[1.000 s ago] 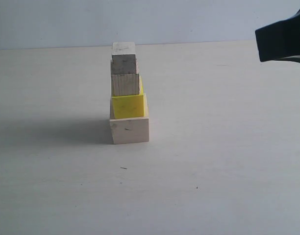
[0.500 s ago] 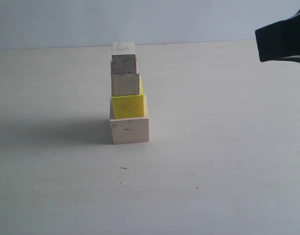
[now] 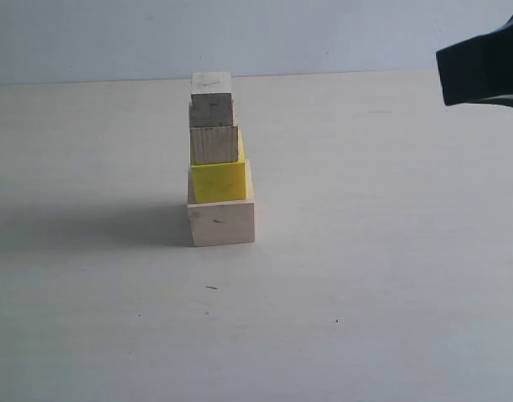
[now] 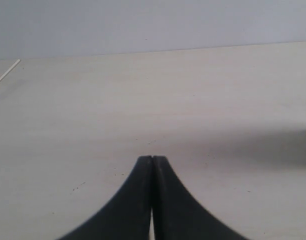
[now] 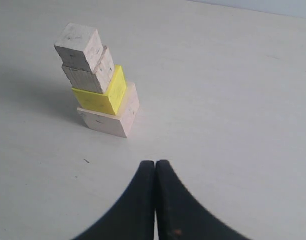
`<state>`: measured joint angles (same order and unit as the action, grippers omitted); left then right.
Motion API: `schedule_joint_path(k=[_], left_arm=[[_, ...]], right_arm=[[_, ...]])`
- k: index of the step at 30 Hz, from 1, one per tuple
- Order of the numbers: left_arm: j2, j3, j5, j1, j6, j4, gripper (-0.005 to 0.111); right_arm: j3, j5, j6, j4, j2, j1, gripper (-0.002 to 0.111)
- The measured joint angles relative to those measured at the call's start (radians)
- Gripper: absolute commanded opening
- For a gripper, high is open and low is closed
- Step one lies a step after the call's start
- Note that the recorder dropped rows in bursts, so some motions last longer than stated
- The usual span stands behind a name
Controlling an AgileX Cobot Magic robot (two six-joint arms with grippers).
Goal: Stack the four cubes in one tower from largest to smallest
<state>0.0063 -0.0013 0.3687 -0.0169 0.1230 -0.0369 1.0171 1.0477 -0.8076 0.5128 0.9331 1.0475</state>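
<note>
We see the tower [image 3: 217, 159] upright on the table [image 3: 391, 268], a little left of the middle: the large pale cube [image 3: 222, 223] at the bottom, then the yellow cube [image 3: 219, 182], the medium cube [image 3: 214, 144] and the small cube [image 3: 211, 107] on top. The left gripper [image 4: 152, 159] has its jaws pressed together and holds nothing; the right gripper [image 5: 155, 162] likewise, apart from the tower

The tower [image 3: 216, 167] stands upright on the pale table [image 3: 365, 251].
</note>
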Motion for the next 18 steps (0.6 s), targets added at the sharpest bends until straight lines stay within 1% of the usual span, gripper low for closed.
schedule_joint_path(k=[2,5,9,13,18], left_arm=[[0.0,0.0,0.0,0.0,0.0,0.0,0.001],[0.0,0.0,0.0,0.0,0.0,0.0,0.001],[0.0,0.0,0.0,0.0,0.0,0.0,0.001],[0.0,0.0,0.0,0.0,0.0,0.0,0.001],[0.0,0.0,0.0,0.0,0.0,0.0,0.001]], right_arm=[[0.0,-0.003,0.0,-0.016,-0.002,-0.025,0.0],[0.0,-0.024,0.0,-0.073,-0.015,-0.131,0.0],[0.0,-0.042,0.025,-0.18,-0.071,-0.382,0.0],[0.0,-0.042,0.184,-0.239,-0.165,-0.669,0.0],[0.0,-0.042,0.406,-0.237,-0.282,-0.964,0.0]])
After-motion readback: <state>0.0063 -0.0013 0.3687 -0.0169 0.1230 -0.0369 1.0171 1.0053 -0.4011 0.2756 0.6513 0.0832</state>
